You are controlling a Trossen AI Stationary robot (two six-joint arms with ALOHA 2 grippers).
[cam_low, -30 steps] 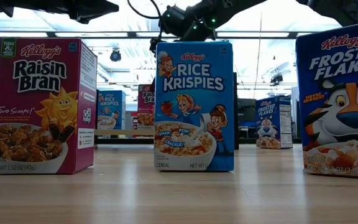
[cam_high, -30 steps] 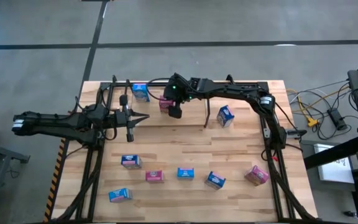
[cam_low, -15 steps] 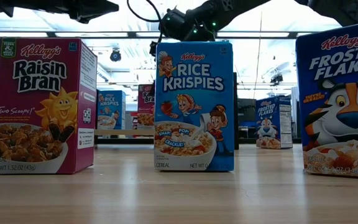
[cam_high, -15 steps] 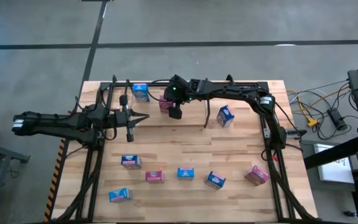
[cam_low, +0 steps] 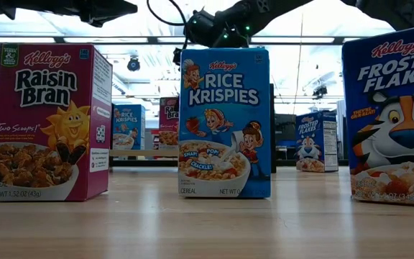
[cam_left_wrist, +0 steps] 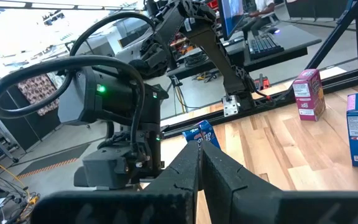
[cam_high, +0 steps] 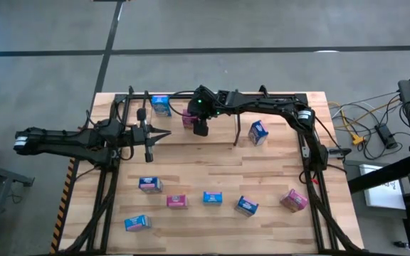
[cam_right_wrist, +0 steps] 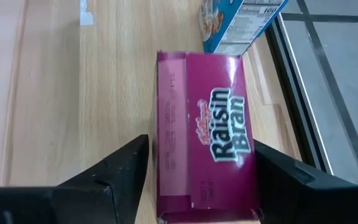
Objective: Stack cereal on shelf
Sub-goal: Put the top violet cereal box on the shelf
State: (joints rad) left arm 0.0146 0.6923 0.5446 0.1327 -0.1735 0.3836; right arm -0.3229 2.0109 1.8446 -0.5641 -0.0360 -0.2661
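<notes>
R arm reaches across rear of table, claw [cam_right_wrist: 197, 177] open astride pink Raisin Bran box [cam_right_wrist: 205, 134]; L claw [cam_left_wrist: 199, 163] closed.

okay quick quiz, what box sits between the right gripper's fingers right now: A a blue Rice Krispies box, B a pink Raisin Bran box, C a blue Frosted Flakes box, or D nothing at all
B: in the right wrist view the pink Raisin Bran box sits between the two dark fingers of the right gripper, with a blue box beyond it.
</notes>
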